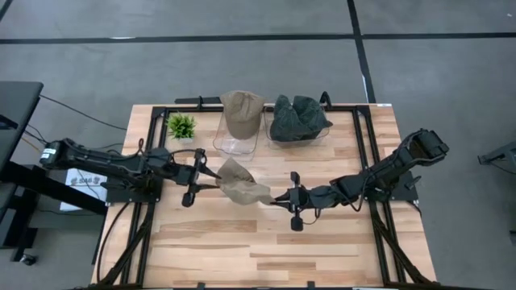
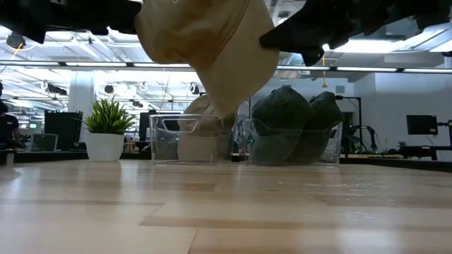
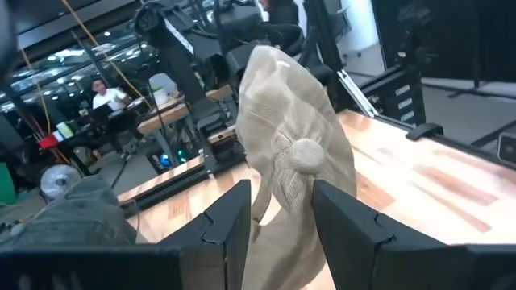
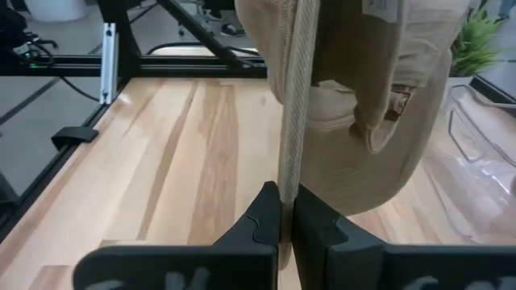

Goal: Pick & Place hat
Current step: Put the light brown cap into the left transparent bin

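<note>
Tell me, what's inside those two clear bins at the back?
The left clear bin holds a tan cap; the right clear bin holds dark green caps. Anything beneath them is hidden.

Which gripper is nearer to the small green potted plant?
Left. The left gripper is just beside the small green potted plant; the right gripper is farther across the table.

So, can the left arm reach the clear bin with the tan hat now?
Probably yes: the bin lies just beyond the left pincer, nothing between. But that pincer is still part open around the lifted hat, which only the right pincer holds.
</note>
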